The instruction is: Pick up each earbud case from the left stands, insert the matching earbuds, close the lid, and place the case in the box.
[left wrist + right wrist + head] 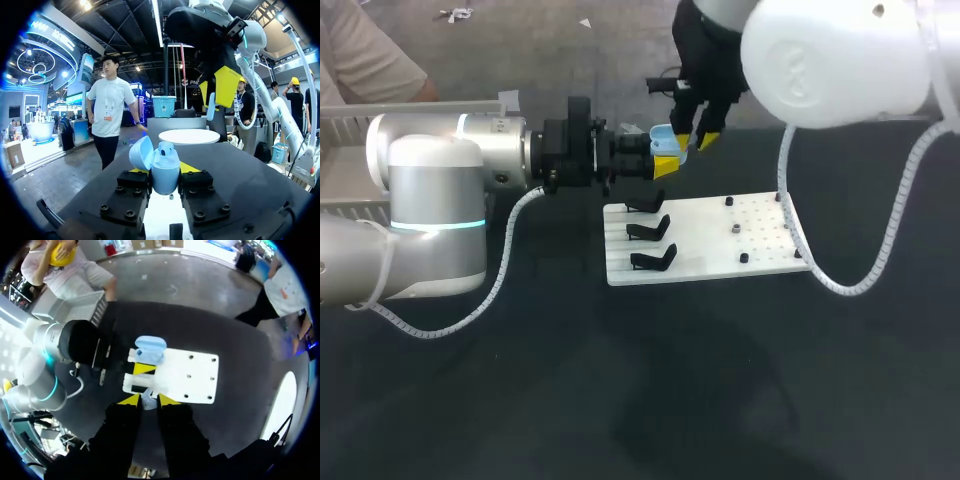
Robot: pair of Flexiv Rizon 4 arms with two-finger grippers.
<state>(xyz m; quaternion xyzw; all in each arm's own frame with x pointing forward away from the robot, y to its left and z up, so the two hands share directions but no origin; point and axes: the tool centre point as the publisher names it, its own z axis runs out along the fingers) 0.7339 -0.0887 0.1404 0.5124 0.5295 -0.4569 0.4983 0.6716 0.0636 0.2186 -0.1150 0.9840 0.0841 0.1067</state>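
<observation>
Above the white board (720, 235) on the dark desk (620, 400), the insertion step is in hand. The left jaws are clamped from both sides on the body of the pale blue earbud case (164, 170) and hold it aloft with its lid swung open. One earbud already sits in the case, as the left wrist view shows. The right jaws pinch a small pale earbud (147, 399) between their yellow tips. It hangs just above the open case, near it but apart. As I judge it, the next move calls for lining the earbud up with the free socket, lowering it straight in, and only then letting go. Closing the lid would follow. Three black stands (650, 232) on the board carry nothing.
</observation>
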